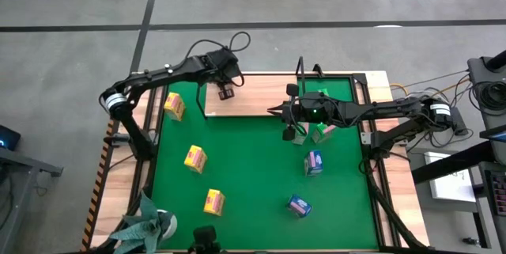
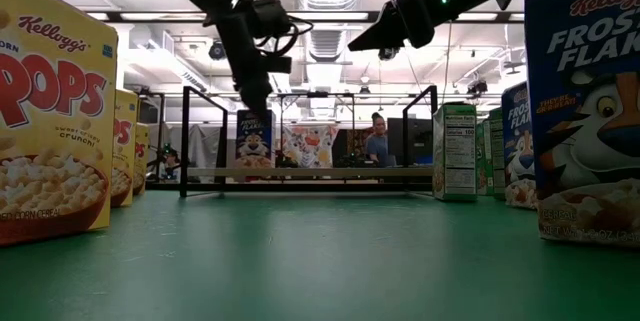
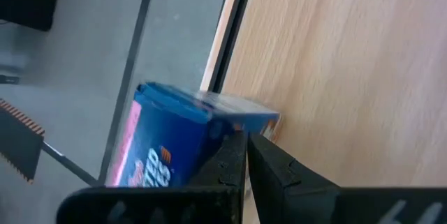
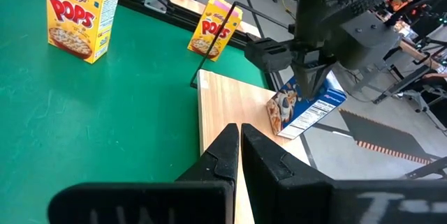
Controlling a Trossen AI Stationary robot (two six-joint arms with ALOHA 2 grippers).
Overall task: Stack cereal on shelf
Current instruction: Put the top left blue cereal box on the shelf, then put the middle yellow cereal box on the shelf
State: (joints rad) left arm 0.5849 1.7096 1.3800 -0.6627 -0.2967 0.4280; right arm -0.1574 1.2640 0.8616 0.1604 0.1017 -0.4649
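Note:
The shelf (image 1: 253, 100), a light wooden board with black wire uprights, lies at the far side of the green mat. A blue cereal box (image 4: 307, 112) stands on its bottom near the shelf's far left corner. It also shows in the low view as the blue box (image 2: 254, 141). My left gripper (image 3: 248, 147) is shut right above this box. My right gripper (image 1: 274, 111) hovers shut over the shelf's right half and holds nothing. Yellow boxes (image 1: 194, 158) stand on the mat's left, green boxes (image 1: 320, 131) and blue boxes (image 1: 314, 161) on its right. My left gripper comes down on the blue box from above, slanting. Its shut fingers (image 3: 234, 158) lie against the box's top edge (image 3: 230, 123), with the box beside them, not between them. The box stays on the shelf by its bottom, near the shelf's far edge.
The middle of the shelf (image 4: 223, 105) is bare wood. A yellow box (image 1: 174, 105) stands just left of the shelf. Black rails (image 1: 371, 151) frame the mat. A green plant-like thing (image 1: 146, 226) lies at the near left corner. A person (image 2: 377, 136) shows far behind the table.

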